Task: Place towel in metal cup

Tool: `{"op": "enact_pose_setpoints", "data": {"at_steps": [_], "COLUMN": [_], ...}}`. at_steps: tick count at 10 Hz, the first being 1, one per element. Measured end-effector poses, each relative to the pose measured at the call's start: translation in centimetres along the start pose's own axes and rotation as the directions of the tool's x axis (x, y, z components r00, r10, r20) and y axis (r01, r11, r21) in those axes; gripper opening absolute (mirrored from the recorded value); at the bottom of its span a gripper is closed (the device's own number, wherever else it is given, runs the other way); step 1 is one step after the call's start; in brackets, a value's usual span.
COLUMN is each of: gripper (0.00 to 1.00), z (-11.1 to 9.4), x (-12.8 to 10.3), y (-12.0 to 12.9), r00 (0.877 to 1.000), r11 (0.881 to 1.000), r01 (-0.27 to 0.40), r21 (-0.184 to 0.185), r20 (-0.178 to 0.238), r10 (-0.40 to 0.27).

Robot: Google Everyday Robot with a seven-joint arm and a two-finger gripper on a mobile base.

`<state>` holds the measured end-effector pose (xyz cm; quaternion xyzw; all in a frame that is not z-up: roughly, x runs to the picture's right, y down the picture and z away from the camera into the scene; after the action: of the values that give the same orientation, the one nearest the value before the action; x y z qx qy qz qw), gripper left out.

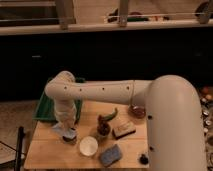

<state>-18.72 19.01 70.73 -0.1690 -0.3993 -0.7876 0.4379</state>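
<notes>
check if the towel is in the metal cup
Not fully in: the towel bunches at the end effector, just above the metal cup on the table's left side. Whether its tip is inside, cannot tell.

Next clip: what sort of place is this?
Probably an indoor test area staged like a kitchen tabletop: a small wooden table holds a white round bowl and a blue rectangular sponge, with a green tray at its far left. The gripper hangs low over the table's left side.

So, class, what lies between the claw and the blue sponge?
The white cup, in the camera view; the claw is at the table's left, the sponge near the front edge.
</notes>
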Motion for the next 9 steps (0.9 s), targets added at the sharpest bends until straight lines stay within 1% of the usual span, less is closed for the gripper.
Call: {"op": "enact_pose_setpoints", "data": {"at_steps": [3, 4, 8, 9], "gripper": [0.04, 0.1, 0.5, 0.62], "z": [0.6, 0.7, 1.0, 1.0], "x": [-0.4, -0.6, -1.5, -1.8], "y": [-1.2, -1.5, -2.0, -1.9], "r00": [0.999, 0.999, 0.998, 0.998], "r11": [1.0, 0.999, 0.999, 1.0], "r01": [0.029, 0.035, 0.035, 0.028], "r21": [-0.001, 0.0, -0.004, -0.007], "r20": [0.026, 0.032, 0.049, 0.053], "r10": [-0.029, -0.035, -0.035, -0.028]}}
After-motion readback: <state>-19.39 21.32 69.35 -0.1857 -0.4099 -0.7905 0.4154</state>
